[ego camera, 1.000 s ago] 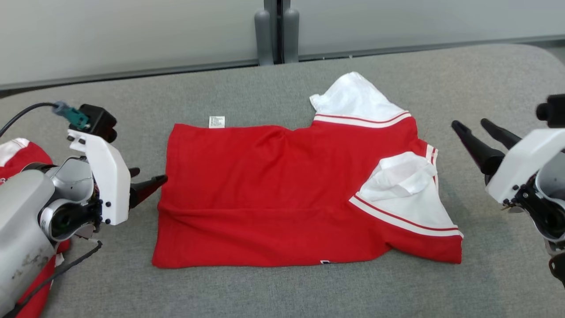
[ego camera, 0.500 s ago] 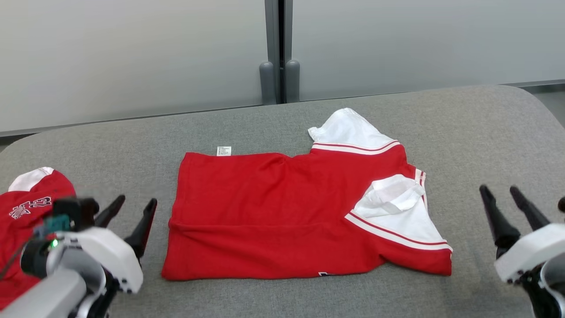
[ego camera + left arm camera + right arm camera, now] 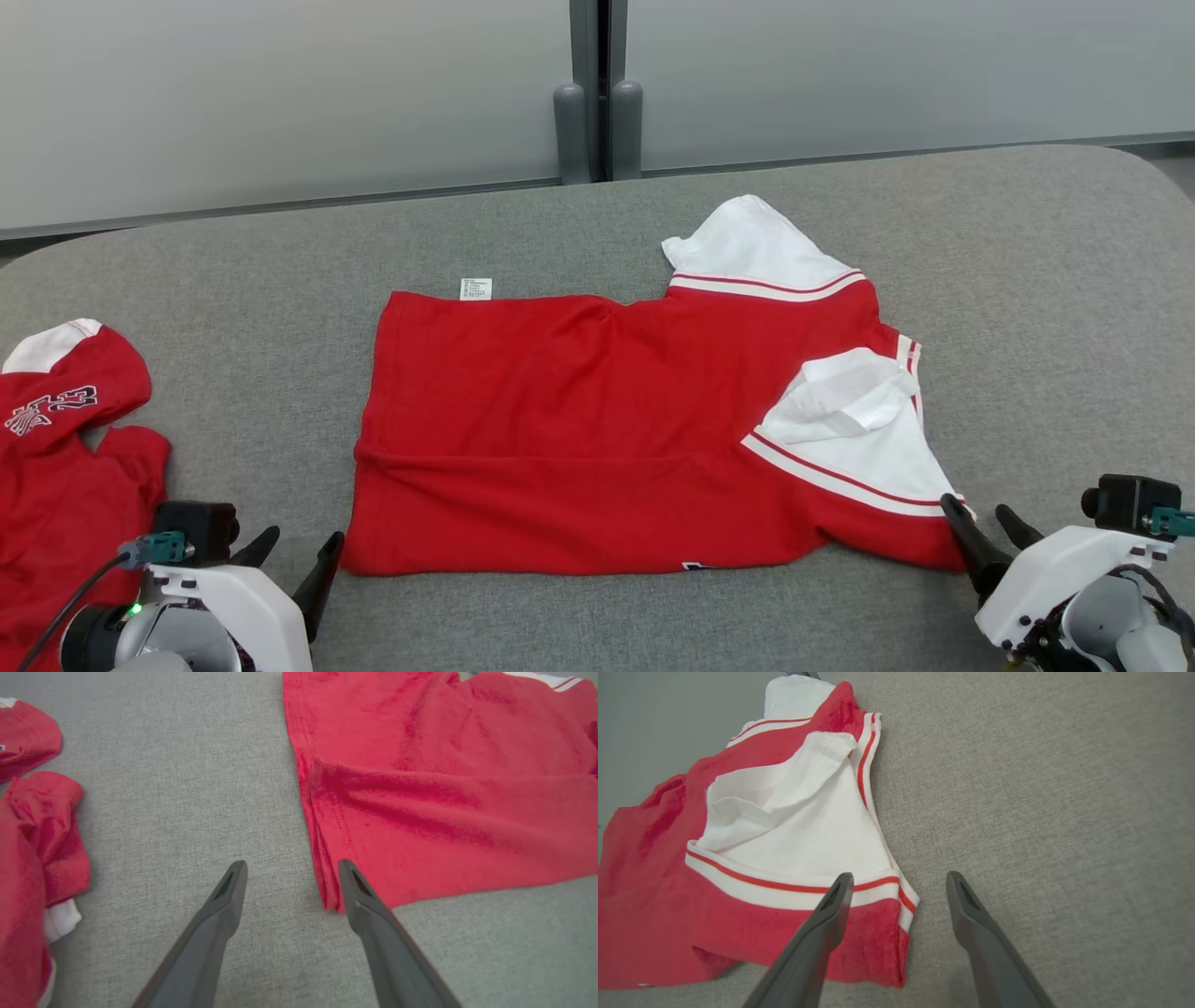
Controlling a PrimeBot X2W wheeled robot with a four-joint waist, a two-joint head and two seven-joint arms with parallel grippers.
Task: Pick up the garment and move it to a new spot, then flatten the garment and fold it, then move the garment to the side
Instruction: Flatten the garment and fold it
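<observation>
The grey padded bench (image 3: 1027, 280) carries everything. At its middle lies the garment (image 3: 579, 429), a red shirt with white sleeves, spread flat with the hem to the left and the shoulders to the right. A crease runs along its near part. A second red shirt (image 3: 65, 448) sits at the near left, well apart, probably set aside. The near white sleeve (image 3: 840, 429) is turned in over the body. The left tool (image 3: 303, 537) hovers at the garment's near left corner, fingers spread and empty. The right tool (image 3: 973, 506), likewise released, straddles the near right corner. I judge both are placed to pinch those corners for a fold. A small label (image 3: 474, 287) pokes out at the far edge.
</observation>
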